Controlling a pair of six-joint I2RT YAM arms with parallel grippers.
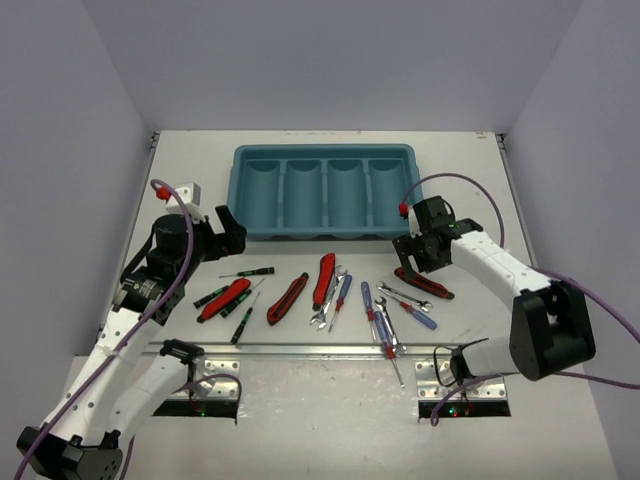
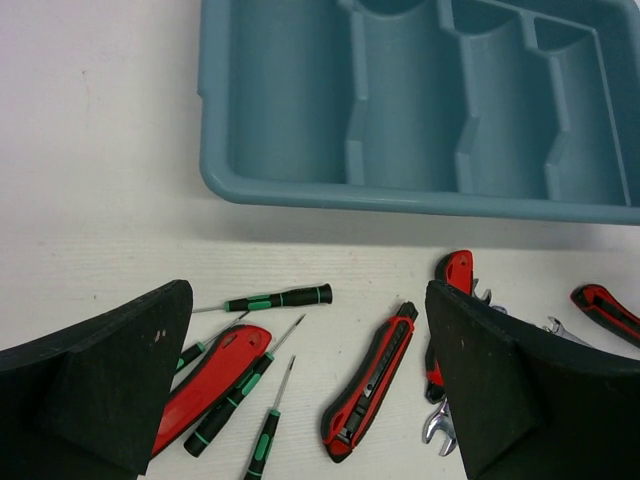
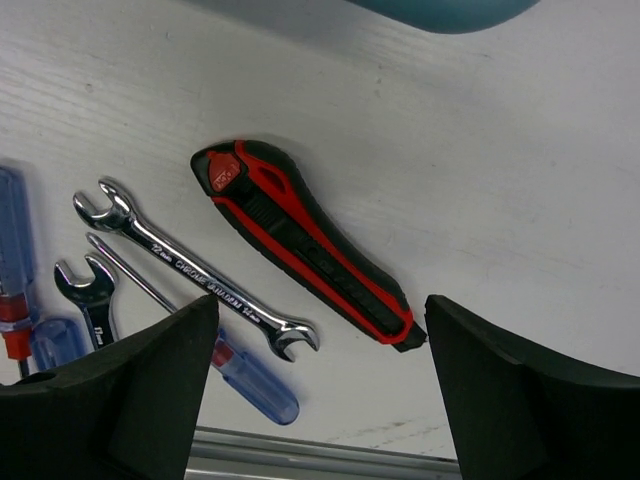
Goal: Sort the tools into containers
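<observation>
The teal tray [image 1: 322, 190] with four long compartments stands empty at the back. The tools lie in a row in front of it: red-and-black handled ones [image 1: 288, 298], blue-handled screwdrivers [image 1: 372, 305], silver wrenches [image 1: 405, 297] and thin black-and-green screwdrivers [image 1: 250, 272]. My left gripper [image 1: 228, 238] hovers open over the left end of the row, above a red-and-black handle [image 2: 370, 385] and the thin screwdrivers [image 2: 280, 298]. My right gripper [image 1: 415, 258] is open just above the rightmost red-and-black tool [image 3: 300, 240]. That tool lies flat beside a wrench [image 3: 195, 270], and nothing is between the fingers.
A metal rail [image 1: 320, 350] runs along the near edge in front of the tools. The small pale block with a red plug left of the tray is the camera on my left wrist. Grey walls close the table on three sides.
</observation>
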